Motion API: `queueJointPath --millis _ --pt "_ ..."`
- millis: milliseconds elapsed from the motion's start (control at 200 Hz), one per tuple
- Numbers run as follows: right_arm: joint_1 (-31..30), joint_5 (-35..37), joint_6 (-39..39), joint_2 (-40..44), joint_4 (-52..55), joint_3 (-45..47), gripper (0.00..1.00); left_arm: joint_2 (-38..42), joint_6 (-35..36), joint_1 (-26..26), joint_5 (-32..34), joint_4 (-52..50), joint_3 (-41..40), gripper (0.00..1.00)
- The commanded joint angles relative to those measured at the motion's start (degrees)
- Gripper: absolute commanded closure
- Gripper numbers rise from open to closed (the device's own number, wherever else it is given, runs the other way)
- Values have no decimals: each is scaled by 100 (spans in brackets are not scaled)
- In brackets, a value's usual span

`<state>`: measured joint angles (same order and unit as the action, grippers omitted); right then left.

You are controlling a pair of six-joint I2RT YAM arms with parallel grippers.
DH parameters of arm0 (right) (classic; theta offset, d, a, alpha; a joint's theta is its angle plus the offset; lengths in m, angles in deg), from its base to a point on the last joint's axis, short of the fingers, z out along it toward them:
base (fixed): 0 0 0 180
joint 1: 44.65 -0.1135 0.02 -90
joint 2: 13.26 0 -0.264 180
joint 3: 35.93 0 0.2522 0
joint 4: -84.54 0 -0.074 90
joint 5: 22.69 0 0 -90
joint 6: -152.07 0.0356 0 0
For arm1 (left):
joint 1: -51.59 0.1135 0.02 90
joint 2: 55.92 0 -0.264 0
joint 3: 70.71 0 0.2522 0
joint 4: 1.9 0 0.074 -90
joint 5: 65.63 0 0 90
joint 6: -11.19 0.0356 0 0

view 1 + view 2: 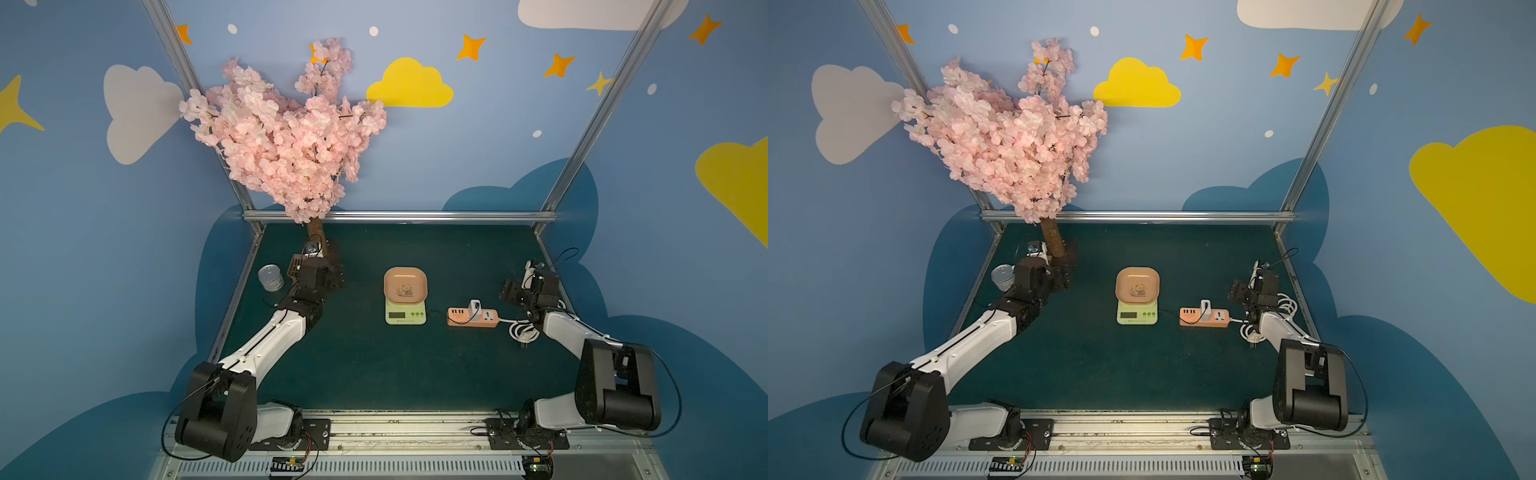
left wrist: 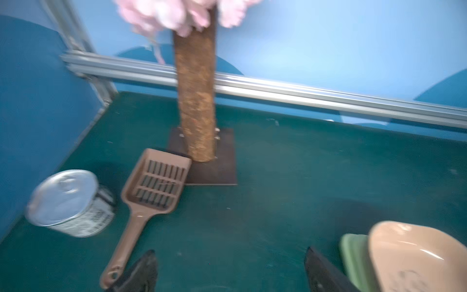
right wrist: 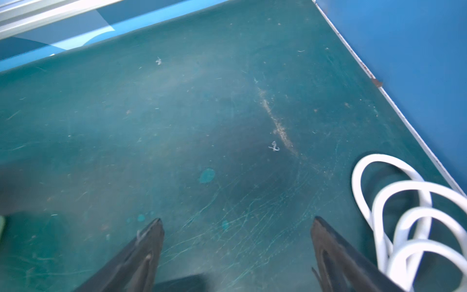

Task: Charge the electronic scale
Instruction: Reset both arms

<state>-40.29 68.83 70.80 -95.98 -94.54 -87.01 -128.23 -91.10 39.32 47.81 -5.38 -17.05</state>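
Bench (image 1: 374, 365) surface is dark green, and the electronic scale (image 1: 405, 316) sits near its middle in both top views, flat, with its grey display and green buttons facing the front edge. A pink dish (image 1: 405, 284) with a panda drawing rests on top of it. Just to the robot's right of the scale lies a salmon-pink power strip (image 1: 472, 316) with a small white charger (image 1: 475, 306) standing in it. A thin dark cable (image 1: 436, 311) runs from the charger across the gap towards the scale's side; whether it is seated in the scale cannot be told. The strip's white cord (image 1: 521, 330) lies coiled near the right arm.

The left fingers (image 2: 141, 273) are spread wide with nothing between them, hanging over bare bench beside the base of the pink blossom tree (image 1: 286, 137), well apart from the scale. A brown slotted scoop (image 2: 154, 184) and a silver can (image 2: 68, 202) lie on that side. The right fingers (image 3: 336, 252) are also spread wide and empty, over bare bench near the right wall, with the coiled cord just beside them
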Motion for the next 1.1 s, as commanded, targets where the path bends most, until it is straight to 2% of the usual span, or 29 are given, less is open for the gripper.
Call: queueJointPath --millis 0,135,325,546,626,696,801,896,1011,1096 --pt "15 47 -60 -25 -447 210 9 348 733 319 641 1533 -903 7" --pt "-16 26 -130 274 -1043 691 9 603 760 592 473 2268 -1758 5" --pt "-242 -147 -534 441 -1738 1137 9 238 829 924 60 2886 -2193 4" --pt "-485 -366 -970 -339 -3207 1415 9 -454 861 1246 -919 3963 -2391 0" --pt "-488 -224 -809 -261 -2986 1364 9 -724 778 1329 -1129 4091 -2312 0" --pt "-489 -169 -767 -147 -2350 1183 8 -1122 748 1350 -1297 4462 -2333 0" --pt "-528 -143 -799 -131 -2304 1166 8 -1913 1118 1303 -1688 5216 -2210 1" --pt "-537 -109 -812 -138 -2310 1157 8 -1559 998 1215 -1336 3735 -1767 0" --pt "-551 -84 -821 -135 -2311 1148 8 -1861 1088 1206 -1318 4747 -2008 0" --pt "-559 -74 -821 -139 -2310 1149 8 -1748 1052 1178 -1281 4384 -1933 0"
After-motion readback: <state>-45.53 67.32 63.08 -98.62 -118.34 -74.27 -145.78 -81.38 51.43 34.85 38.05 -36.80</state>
